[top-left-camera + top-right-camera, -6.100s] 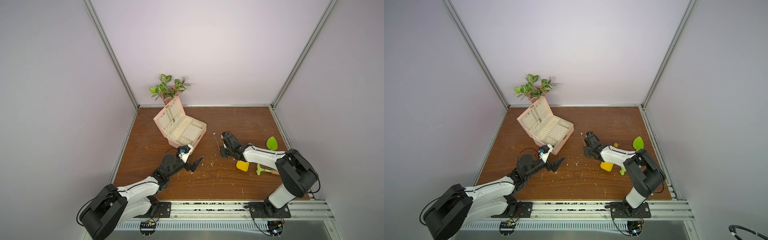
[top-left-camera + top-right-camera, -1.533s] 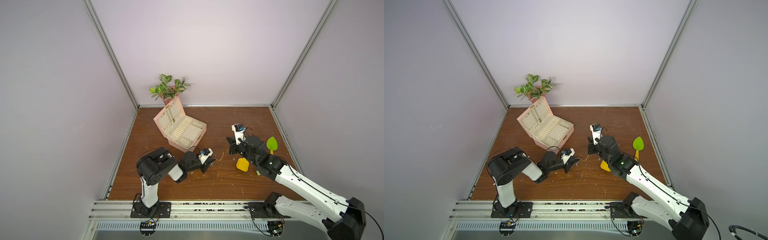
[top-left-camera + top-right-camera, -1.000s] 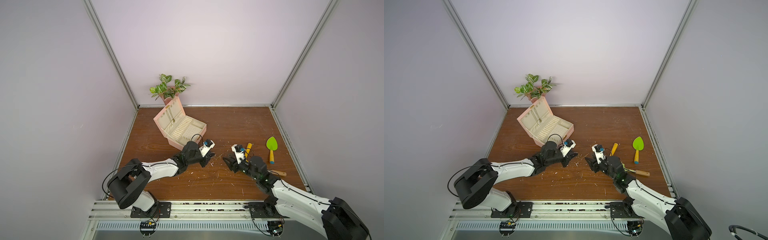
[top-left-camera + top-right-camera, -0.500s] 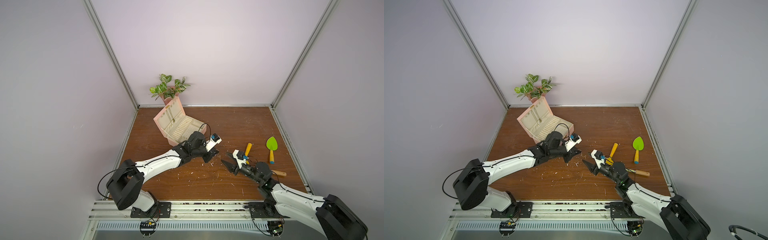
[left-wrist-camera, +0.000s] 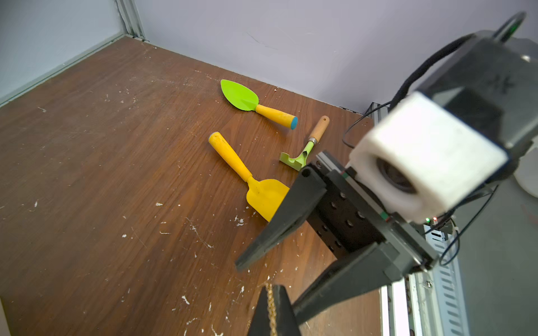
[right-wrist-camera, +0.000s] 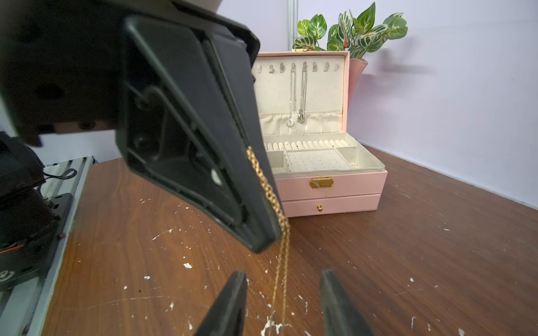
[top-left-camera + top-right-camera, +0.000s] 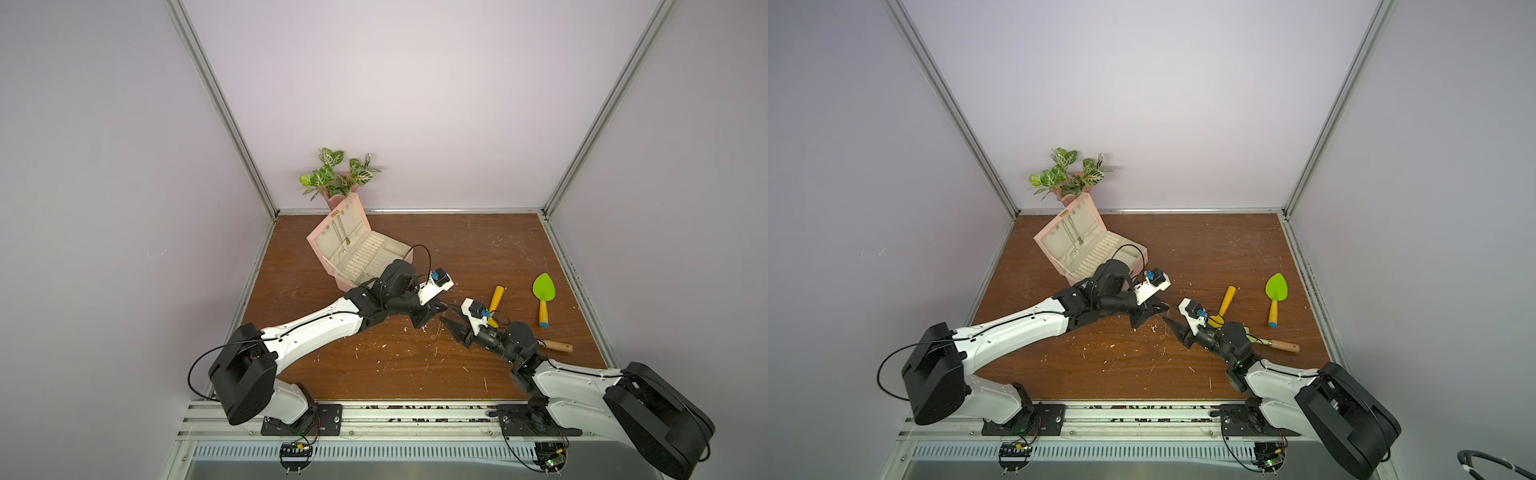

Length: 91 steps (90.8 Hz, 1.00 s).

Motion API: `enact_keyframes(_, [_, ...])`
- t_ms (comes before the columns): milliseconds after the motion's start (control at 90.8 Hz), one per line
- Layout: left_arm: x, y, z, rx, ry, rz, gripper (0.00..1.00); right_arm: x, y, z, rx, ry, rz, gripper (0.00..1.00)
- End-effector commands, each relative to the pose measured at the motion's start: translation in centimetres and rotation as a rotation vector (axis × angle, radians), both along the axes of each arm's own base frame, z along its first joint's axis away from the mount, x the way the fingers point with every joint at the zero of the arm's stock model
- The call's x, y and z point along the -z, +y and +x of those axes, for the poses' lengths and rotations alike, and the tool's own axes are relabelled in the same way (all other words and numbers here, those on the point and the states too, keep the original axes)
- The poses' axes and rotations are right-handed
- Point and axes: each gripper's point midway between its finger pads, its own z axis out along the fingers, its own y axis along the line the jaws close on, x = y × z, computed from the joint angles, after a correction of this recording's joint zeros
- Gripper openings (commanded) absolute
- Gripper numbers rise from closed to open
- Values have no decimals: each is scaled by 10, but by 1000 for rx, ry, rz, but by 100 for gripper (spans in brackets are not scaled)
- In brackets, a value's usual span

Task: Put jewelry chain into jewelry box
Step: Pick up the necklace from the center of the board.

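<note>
A fine pale-gold jewelry chain [image 6: 281,256] hangs from my left gripper [image 6: 262,244], which is shut on it, down to the wooden floor. In the left wrist view the jewelry chain [image 5: 271,308] shows pinched between the tips of the left gripper [image 5: 272,293]. My right gripper [image 6: 283,273] is open, well above the floor, with the two hanging strands between its fingers and touching neither. In both top views the left gripper [image 7: 440,309] [image 7: 1163,308] and the right gripper [image 7: 448,314] [image 7: 1169,313] meet tip to tip mid-table. The pink jewelry box [image 7: 338,279] [image 7: 1054,262] [image 6: 343,186] stands open behind the left arm.
Two thin chains [image 6: 298,93] hang inside the box lid. A yellow spatula [image 7: 496,297] [image 5: 233,160], a green trowel [image 7: 543,291] and a wooden-handled green tool [image 7: 555,345] lie behind the right arm. A leafy plant in a pink vase [image 7: 336,183] stands behind the box.
My left gripper, now shut on the chain, has moved right to the right gripper's tips. The right gripper's jaws have narrowed somewhat around the hanging strands.
</note>
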Motion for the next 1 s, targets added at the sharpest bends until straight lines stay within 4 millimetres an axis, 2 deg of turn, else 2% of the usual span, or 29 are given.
enact_keyframes(0, [-20,-3,-9,41,-22,-28,1,-27,4,2,-16,-68,63,41])
enact_keyframes(143, [-23,-4,-15,57,-13,-42,1,-29,3,6,5,-64,76,35])
enact_keyframes(616, [-27,-8,-22,88,-4,-72,1,-38,9,8,-22,-51,116,30])
enact_keyframes(738, [-27,-7,-23,89,-2,-75,1,-39,10,10,-18,-45,121,25])
enact_keyframes(991, [-20,-3,-24,67,-4,-77,1,-43,5,12,14,-43,140,2])
